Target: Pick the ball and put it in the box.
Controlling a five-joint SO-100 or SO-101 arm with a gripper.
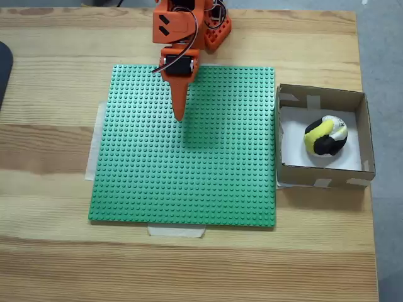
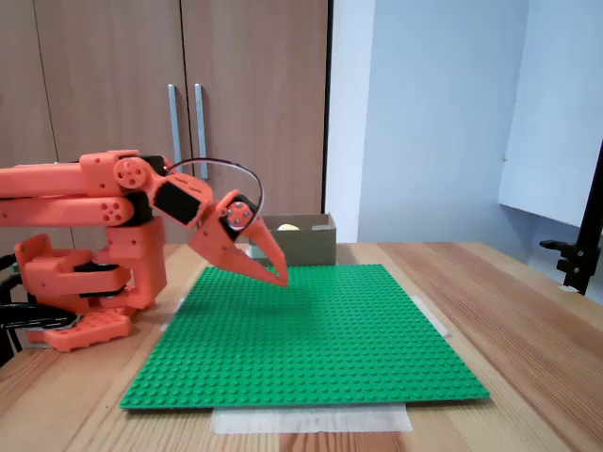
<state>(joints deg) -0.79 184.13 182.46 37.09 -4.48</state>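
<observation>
The yellow, black and white ball (image 1: pixel 325 136) lies on the white floor of the brown cardboard box (image 1: pixel 322 176), which stands at the right of the table. In the side-on fixed view only the ball's yellow top (image 2: pixel 288 227) peeks over the box wall (image 2: pixel 306 247). My orange gripper (image 1: pixel 179 115) hangs over the back half of the green studded plate (image 1: pixel 189 182), well left of the box. Its jaws are shut to a point, with nothing between them (image 2: pixel 280 278).
The green plate (image 2: pixel 311 339) is taped to a wooden table. My orange arm base (image 2: pixel 80 282) stands at the plate's far edge. A dark object (image 1: pixel 3 69) shows at the left edge of the table. Cupboard doors (image 2: pixel 188 94) stand behind.
</observation>
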